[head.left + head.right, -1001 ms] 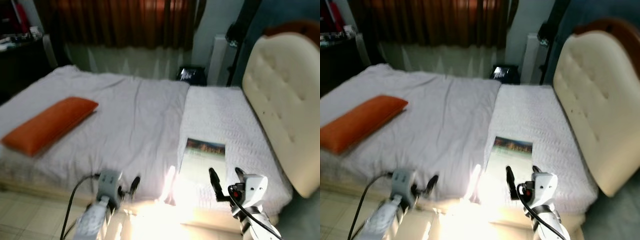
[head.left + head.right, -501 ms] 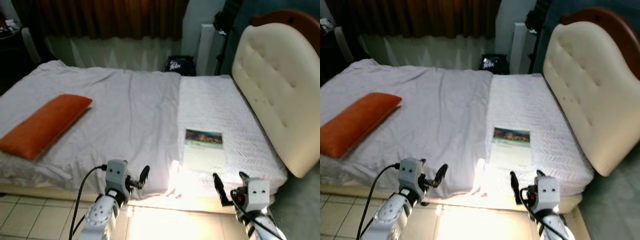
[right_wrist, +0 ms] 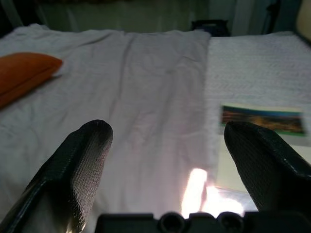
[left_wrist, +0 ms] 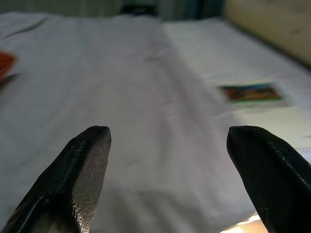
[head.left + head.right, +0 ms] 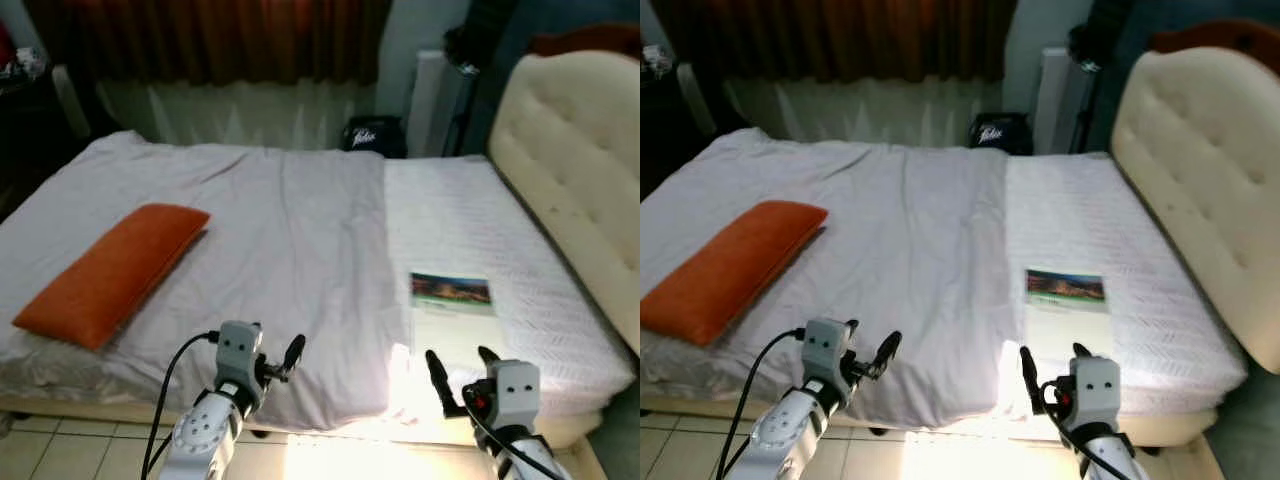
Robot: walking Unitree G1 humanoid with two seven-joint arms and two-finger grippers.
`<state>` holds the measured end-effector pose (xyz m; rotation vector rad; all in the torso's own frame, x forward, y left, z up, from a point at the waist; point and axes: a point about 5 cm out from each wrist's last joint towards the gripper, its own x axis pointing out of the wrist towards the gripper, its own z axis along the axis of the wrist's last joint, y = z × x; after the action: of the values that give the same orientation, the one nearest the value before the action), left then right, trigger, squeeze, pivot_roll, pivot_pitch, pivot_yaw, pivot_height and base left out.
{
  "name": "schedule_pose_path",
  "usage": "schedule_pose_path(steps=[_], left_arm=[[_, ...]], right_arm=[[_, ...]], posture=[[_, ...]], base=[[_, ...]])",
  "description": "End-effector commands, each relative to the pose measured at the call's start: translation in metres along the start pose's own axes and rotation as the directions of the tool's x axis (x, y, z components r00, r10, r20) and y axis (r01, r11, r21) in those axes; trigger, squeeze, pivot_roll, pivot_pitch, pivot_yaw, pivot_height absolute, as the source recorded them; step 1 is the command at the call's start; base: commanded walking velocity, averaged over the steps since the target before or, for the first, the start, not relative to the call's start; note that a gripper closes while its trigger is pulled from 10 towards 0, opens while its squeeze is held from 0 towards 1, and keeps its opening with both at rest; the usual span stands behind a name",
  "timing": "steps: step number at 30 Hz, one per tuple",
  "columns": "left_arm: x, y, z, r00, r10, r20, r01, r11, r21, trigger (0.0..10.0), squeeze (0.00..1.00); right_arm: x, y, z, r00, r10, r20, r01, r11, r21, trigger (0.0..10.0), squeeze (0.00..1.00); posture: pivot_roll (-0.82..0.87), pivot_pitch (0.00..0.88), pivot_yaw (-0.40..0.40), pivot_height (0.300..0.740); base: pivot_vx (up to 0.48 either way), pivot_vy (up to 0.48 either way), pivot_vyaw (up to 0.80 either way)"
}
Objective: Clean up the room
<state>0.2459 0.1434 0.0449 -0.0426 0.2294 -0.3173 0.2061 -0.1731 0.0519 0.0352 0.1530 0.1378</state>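
An orange pillow [image 5: 110,272] lies on the left side of the grey-sheeted bed [image 5: 290,230]. Flat on the white quilted strip near the cream headboard [image 5: 575,170] rests a book [image 5: 452,300] with a landscape picture on its cover. My left gripper [image 5: 277,342] hovers open at the bed's near edge, nothing between its fingers [image 4: 82,160]. My right gripper [image 5: 460,358] is open too, just in front of the book [image 3: 262,120] and short of it. The pillow [image 3: 24,73] sits far off to the left of both.
A black bag [image 5: 372,135] and a white radiator [image 5: 430,100] stand on the floor beyond the bed. Dark red curtains hang behind. A dark desk is at the far left. Tiled floor [image 5: 60,450] runs along the bed's near edge.
The whole view has shifted, so bed, pillow and book now sit further right in frame. Both grippers stay open and low by the bed's near edge.
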Motion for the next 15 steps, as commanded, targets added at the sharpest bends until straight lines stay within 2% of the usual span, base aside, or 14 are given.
schedule_pose_path(steps=[1, 7, 10, 15], left_arm=[[0.0041, -0.0079, 0.0020, 1.000, -0.022, 0.013, 0.023, 1.000, -0.008, 10.0, 0.00], [0.0020, -0.0098, 0.0001, 1.000, -0.029, 0.009, 0.029, 1.000, -0.003, 10.0, 0.00], [0.0018, -0.0113, -0.0014, 1.000, -0.028, 0.001, 0.028, 0.999, 0.028, 10.0, 0.00], [0.0023, -0.0104, -0.0015, 1.000, 0.000, 0.000, 0.000, 1.000, 0.026, 10.0, 0.00]], right_arm=[[-0.0032, -0.0111, 0.0003, 1.000, -0.030, -0.005, 0.030, 0.999, -0.017, 10.0, 0.00], [-0.0032, -0.0109, 0.0002, 1.000, -0.025, -0.006, 0.025, 1.000, -0.017, 10.0, 0.00], [-0.0033, -0.0107, -0.0003, 1.000, -0.022, -0.009, 0.021, 1.000, -0.018, 10.0, 0.00], [-0.0029, -0.0111, -0.0006, 1.000, -0.020, -0.012, 0.019, 1.000, -0.017, 10.0, 0.00]], posture=[[-0.08, 0.000, 0.000, 0.740], [-0.07, 0.000, -0.002, 0.740], [-0.07, 0.000, -0.004, 0.740], [-0.07, 0.000, -0.007, 0.740]], base=[[0.311, 0.368, 0.00], [0.297, 0.378, 0.00], [0.000, 0.000, 0.00], [0.000, 0.000, 0.00]])
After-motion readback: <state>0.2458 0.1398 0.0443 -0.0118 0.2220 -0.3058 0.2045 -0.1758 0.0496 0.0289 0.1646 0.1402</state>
